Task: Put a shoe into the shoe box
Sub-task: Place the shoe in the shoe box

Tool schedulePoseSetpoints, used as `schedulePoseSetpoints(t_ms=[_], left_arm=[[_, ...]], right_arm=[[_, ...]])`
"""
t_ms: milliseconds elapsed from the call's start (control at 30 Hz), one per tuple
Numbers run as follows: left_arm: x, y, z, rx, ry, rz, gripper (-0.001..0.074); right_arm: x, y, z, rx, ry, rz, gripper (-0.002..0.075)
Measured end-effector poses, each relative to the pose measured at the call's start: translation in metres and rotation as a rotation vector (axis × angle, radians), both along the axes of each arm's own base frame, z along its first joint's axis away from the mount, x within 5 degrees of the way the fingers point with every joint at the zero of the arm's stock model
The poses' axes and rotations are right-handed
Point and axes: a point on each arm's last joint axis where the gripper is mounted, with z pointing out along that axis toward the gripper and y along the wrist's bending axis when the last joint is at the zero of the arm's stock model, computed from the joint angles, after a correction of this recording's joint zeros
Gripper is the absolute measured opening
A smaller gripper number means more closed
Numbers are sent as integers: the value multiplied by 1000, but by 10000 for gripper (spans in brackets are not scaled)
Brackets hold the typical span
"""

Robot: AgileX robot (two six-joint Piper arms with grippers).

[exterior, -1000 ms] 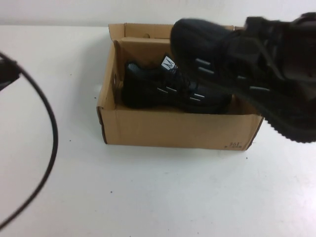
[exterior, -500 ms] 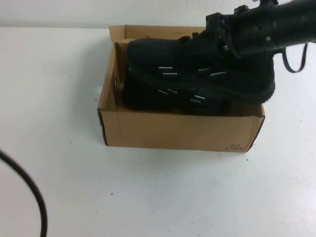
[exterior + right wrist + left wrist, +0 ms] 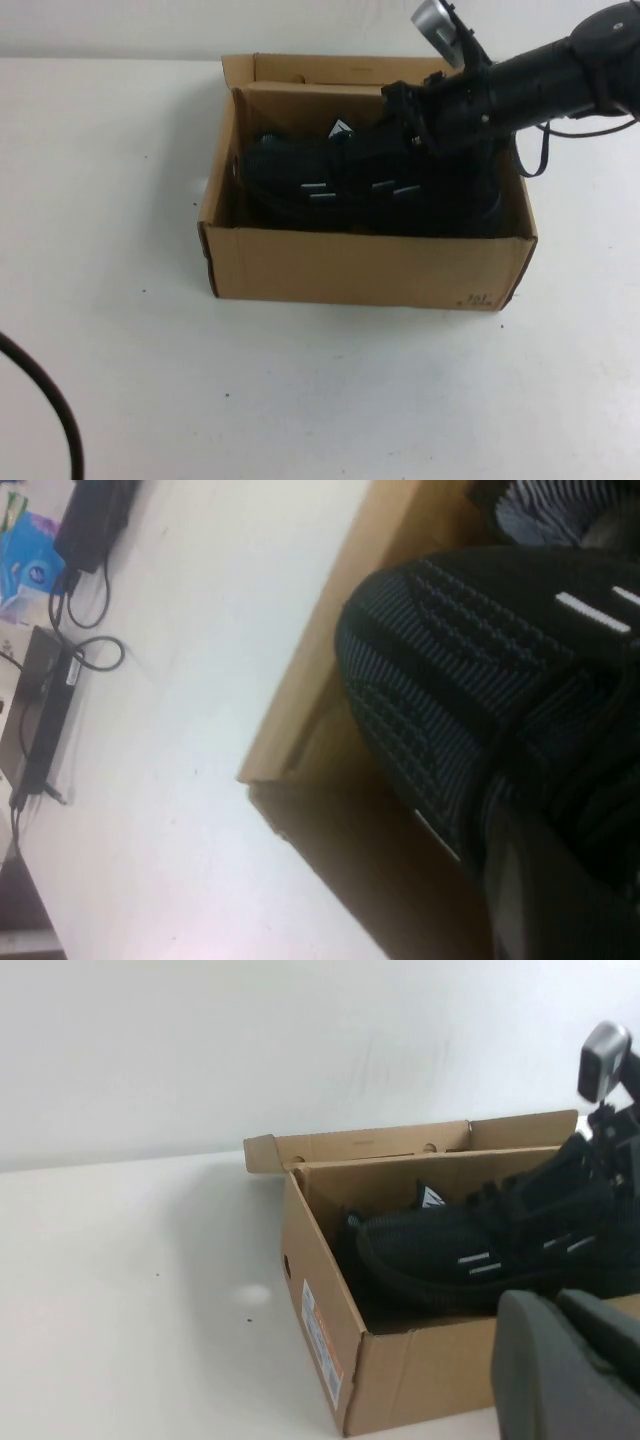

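Black mesh with short white dashes marks the shoe [image 3: 360,185], which sits low inside the shoe box [image 3: 350,265], on top of a second, matching shoe [image 3: 275,160] whose white tongue label peeks out behind it. The upper shoe's toe points toward the box's left wall, and its heel end lies under the right arm. In the right wrist view the shoe [image 3: 450,670] fills the space beside the box's cardboard wall [image 3: 320,670].

The right claw [image 3: 415,115] reaches down into the box from the right rear and is clenched on the shoe near its collar; its fingertips are hidden among the black fabric. A dark cable loop hangs from the arm just outside the box's right wall.

The box, brown corrugated cardboard with its flap lid standing open at the back, rests on the white surface [image 3: 300,400] toward the rear edge, about midway between the left and right edges. Tiny dark print shows at its front lower right corner.

The left claw [image 3: 560,1370] is off to the left of the box, high above the surface, clenched on nothing. A black cable [image 3: 55,410] curves across the surface's front left corner.
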Motion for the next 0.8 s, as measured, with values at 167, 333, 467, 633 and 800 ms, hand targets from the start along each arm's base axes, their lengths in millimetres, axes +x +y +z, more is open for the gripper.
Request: schedulePoseSetpoints(t_ms=[167,333,467,633,800], left_arm=[[0,0,1,-5,-5,6,-1],[1,1,1,-6,-10,10,-1],[1,1,1,-2,-9,11,-1],[1,1,1,1,-9,13,-1],[1,1,1,1,-9,13,-1]], right_arm=[[3,2,-14,-4,40,15,4],[5,3,-22,-17,52,20,6],[3,8,-25,-30,39,45,38],[-5,23,-25,-37,36,93,132],[-12,40,-26,-49,91,77,202]])
